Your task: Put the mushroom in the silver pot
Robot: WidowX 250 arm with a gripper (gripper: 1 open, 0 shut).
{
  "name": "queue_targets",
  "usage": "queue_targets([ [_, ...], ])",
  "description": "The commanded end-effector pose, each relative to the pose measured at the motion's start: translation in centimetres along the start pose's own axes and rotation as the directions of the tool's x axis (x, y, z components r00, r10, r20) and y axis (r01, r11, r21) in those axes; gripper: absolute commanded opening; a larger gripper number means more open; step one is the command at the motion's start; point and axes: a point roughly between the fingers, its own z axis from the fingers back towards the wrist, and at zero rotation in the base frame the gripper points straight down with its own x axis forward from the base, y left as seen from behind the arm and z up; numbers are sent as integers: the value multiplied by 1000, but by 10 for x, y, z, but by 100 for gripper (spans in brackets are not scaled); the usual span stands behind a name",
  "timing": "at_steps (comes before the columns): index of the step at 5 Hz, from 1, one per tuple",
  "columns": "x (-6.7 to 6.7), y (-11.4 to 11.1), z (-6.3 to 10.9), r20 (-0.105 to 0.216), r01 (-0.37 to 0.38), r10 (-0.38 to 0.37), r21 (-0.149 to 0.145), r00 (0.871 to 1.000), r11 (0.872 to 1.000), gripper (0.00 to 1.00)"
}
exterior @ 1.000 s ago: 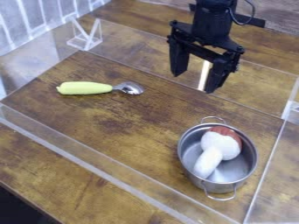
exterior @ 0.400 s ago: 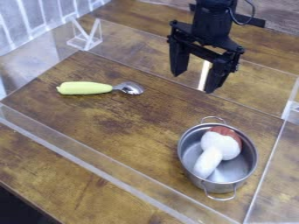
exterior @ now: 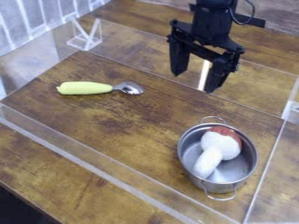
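Nearest the camera, at the lower right of the wooden tabletop [exterior: 105,131], stands the small round shiny steel pot [exterior: 218,159], with little loop handles on its rim, one toward the front and one toward the back. Inside it lies the small toy mushroom [exterior: 215,150], tipped on its side: its thick white stem points toward the front of the pot and its rounded red-brown cap rests against the far inner wall. The mushroom sits wholly within the pot's rim and nothing touches it from above. A low clear plastic wall [exterior: 70,144] runs around the work area, its near edge crossing the wood diagonally in front of the pot. Farther back and to the left, well apart from the pot, a metal spoon with a yellow-green handle [exterior: 98,87] lies flat on the wood, its handle pointing left and its shiny bowl to the right. Farthest back, above the upper right part of the table, hangs the black robot gripper [exterior: 197,75], pointing straight down. Its two dark fingers stand spread wide with a clear gap between them, and they hold nothing; it is well apart from both the pot and the spoon.
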Motion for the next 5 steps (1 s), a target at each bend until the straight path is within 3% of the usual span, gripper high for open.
queue_targets([
  [1, 3, -1, 50, 145, 5, -4, -2, 989, 1000, 100],
  [3, 11, 5, 40, 132, -8, 8, 0, 991, 1000, 100],
  [5, 14, 8, 22, 98, -19, 19, -9, 995, 1000, 100],
])
